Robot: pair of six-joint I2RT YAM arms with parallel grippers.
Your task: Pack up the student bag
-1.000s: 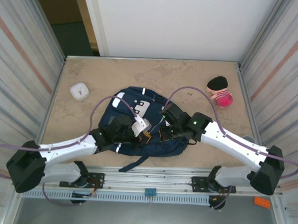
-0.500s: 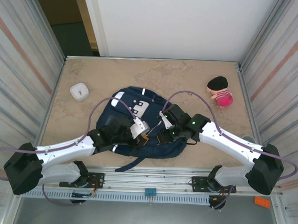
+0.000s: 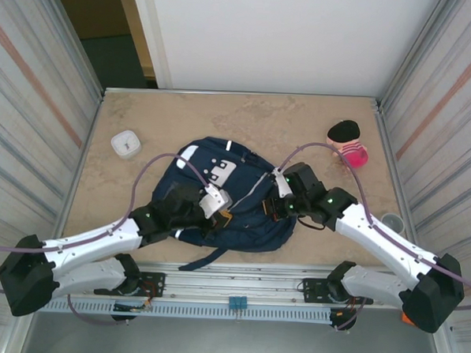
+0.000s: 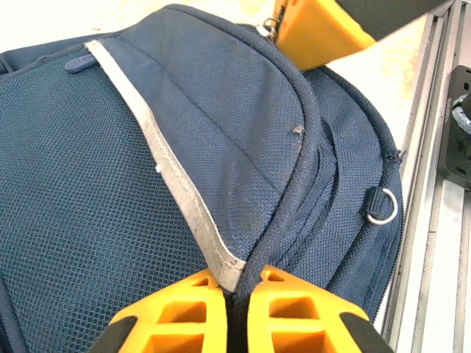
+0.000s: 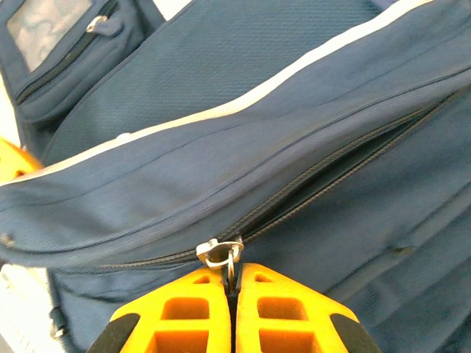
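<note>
Navy bag (image 3: 241, 224) lying mid-tabletop (image 3: 183, 114). Held at a seam (image 4: 313, 140) by the tight-shut left pincer (image 4: 239, 278), at the zip pull (image 5: 219, 252) by the tight-shut right pincer (image 5: 232, 278). Might slip off that tiny pull, or jam the zip on bunched cloth. Up close, both grips; from above, a pink toy (image 3: 348, 144) lying apart.

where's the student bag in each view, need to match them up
top external: student bag at the table's middle.
left wrist: from the left edge to the metal rail.
right wrist: above the orange fingers, zip running across.
shared landmark: right gripper shut on the zipper pull, at the left wrist view's top edge.
</note>
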